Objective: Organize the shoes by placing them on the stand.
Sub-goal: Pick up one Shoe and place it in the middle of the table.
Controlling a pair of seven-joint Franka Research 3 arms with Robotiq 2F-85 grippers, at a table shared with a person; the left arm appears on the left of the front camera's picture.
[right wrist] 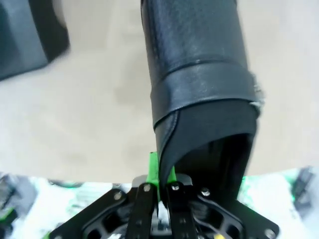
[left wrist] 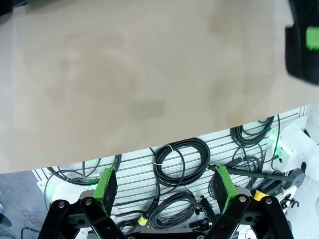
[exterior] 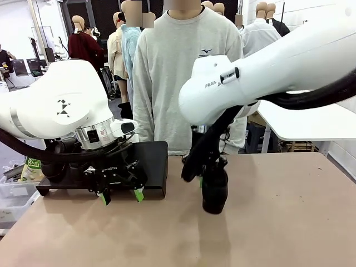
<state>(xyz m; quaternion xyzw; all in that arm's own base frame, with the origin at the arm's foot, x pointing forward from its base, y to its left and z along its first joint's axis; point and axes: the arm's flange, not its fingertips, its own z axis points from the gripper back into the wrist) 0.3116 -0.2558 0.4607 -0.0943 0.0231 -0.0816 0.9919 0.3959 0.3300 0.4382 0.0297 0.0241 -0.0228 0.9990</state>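
A black glossy shoe [exterior: 214, 192] hangs toe-down just above the table, right of centre. My right gripper [exterior: 203, 173] is shut on its heel collar. In the right wrist view the shoe [right wrist: 199, 74] stretches away from the gripper [right wrist: 160, 172], whose green pads pinch the collar's edge. The black stand [exterior: 153, 161] sits at the table's far left-centre, and its corner [right wrist: 25, 35] shows at upper left in the right wrist view. My left gripper [exterior: 120, 196] hovers open in front of the stand, holding nothing. In the left wrist view the left gripper [left wrist: 164, 186] looks down past the table's near edge.
A person in a grey sweater [exterior: 183, 72] stands at the far side behind the stand. A clear plastic bin [exterior: 11, 192] sits off the table's left edge. A white table [exterior: 300, 119] stands behind at the right. Bare tabletop [exterior: 278, 222] lies front and right.
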